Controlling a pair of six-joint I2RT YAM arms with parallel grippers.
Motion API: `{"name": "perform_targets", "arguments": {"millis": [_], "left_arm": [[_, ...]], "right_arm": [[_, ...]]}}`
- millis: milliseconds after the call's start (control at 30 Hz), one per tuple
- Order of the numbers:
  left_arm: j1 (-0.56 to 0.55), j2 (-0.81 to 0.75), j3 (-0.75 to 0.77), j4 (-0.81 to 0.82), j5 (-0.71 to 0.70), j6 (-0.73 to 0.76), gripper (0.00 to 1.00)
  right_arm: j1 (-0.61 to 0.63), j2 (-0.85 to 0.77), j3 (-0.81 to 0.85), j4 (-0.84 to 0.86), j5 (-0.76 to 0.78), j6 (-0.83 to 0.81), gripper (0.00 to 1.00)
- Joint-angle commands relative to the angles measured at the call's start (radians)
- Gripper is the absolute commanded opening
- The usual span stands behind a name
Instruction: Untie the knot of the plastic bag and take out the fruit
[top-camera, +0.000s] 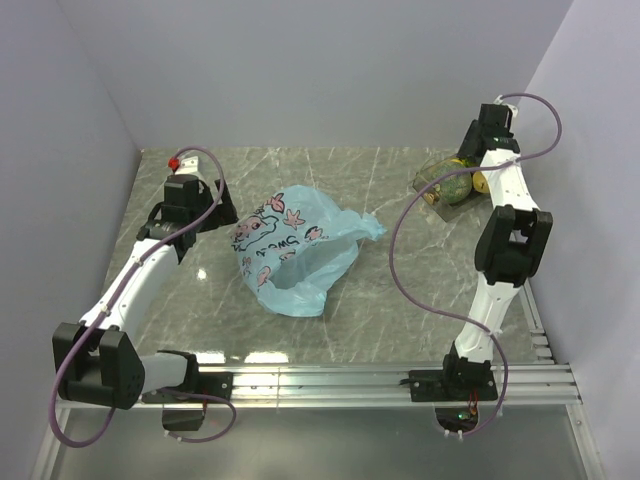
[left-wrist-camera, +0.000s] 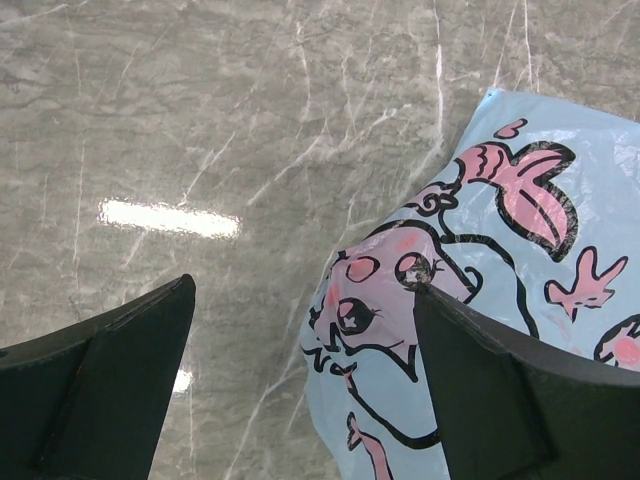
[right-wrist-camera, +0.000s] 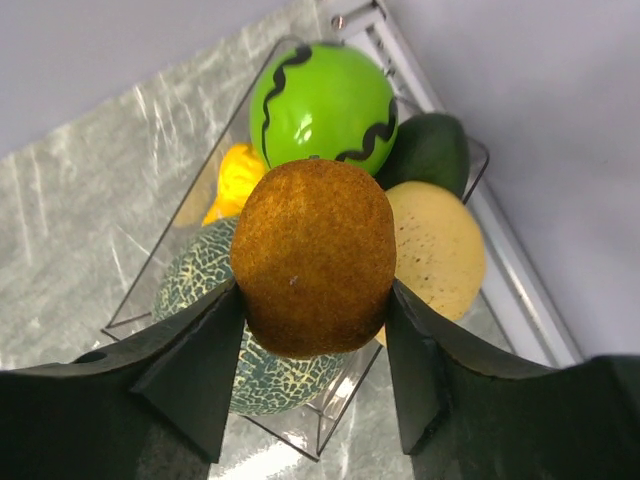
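Right wrist view shows the right gripper (right-wrist-camera: 315, 292) opening around a brown fuzzy fruit (right-wrist-camera: 315, 245) above a clear tray (right-wrist-camera: 300, 425) holding a bright green ball (right-wrist-camera: 320, 100), a netted melon (right-wrist-camera: 200, 285) and other fruit, while, left of centre in the top view, the left gripper (left-wrist-camera: 305, 290) gapes empty beside the slumped plastic bag (top-camera: 300, 250).

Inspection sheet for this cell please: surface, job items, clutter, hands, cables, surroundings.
Surface: grey marble table, some glare.
Job's things: blue bag mid-table, mouth open, untied; brown fruit over the tray; other fruits in it.
Clutter: nothing seen.
Hands: left hand open at the bag's edge; right hand opening around the brown fruit.
Cables: purple cables loop off both arms.
Surroundings: plain walls; rails at near edge.
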Motion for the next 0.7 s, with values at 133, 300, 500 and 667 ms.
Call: {"name": "perform_targets", "arguments": {"millis": [133,300,500,667], "left_arm": [[0.0,-0.004,0.001,0.019,0.0,0.012,0.97],[0.0,-0.01,-0.001,0.021,0.007,0.011,0.97],[0.0,-0.022,0.001,0.023,0.013,0.009,0.97],[0.0,-0.06,-0.002,0.023,0.013,0.008,0.97]], "right_arm": [[-0.011,0.013,0.049,-0.005,0.003,0.016,0.81],[-0.013,0.014,0.059,-0.013,-0.006,0.016,0.87],[-0.008,-0.104,-0.006,0.018,-0.075,0.039,0.89],[0.015,-0.304,-0.094,0.027,-0.092,0.057,0.9]]}}
